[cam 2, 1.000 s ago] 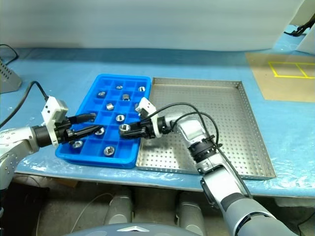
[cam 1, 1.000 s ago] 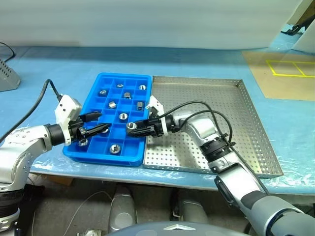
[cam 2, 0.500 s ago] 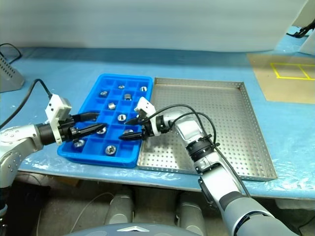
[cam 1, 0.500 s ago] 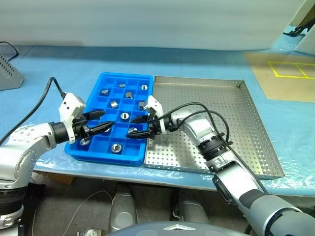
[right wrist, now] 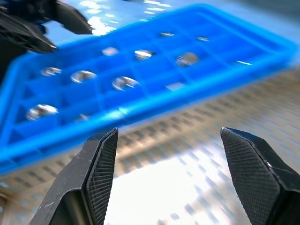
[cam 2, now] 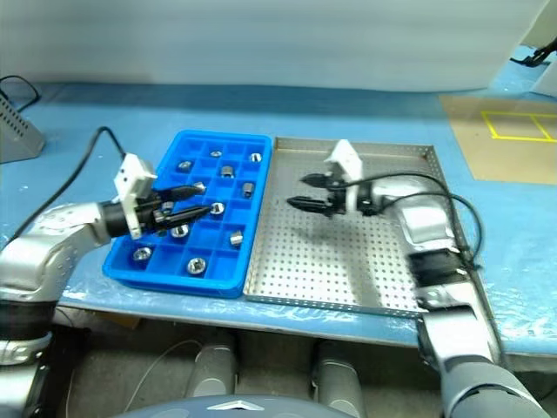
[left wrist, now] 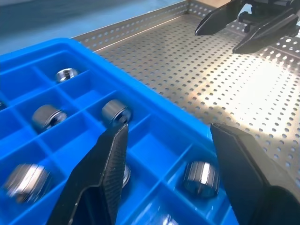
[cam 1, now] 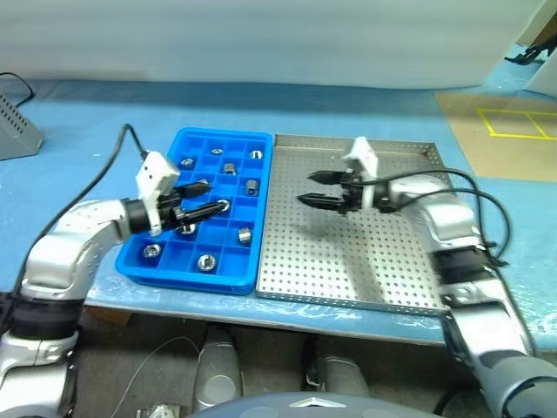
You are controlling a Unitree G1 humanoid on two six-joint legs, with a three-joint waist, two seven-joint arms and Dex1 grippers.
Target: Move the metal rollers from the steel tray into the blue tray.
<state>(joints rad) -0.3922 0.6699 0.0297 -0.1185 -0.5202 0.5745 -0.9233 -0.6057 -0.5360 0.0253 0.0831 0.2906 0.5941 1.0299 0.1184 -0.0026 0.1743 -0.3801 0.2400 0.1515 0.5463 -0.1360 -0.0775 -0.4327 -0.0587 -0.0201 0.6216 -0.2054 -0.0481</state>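
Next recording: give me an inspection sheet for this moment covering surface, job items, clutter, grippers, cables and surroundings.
Surface: table under a light blue cover.
Job's things: steel tray, no rollers seen on its perforated floor; blue tray beside it on the robot's left, metal rollers lying singly in about ten compartments.
Clutter: nothing seen on the cover near the trays.
Grippers: left gripper open over the blue tray, holding nothing; right gripper open above the steel tray, holding nothing.
Cables: black cable looping off the left wrist; black cables along the right forearm.
Surroundings: grey object at far left; brown board with yellow tape lines at far right.
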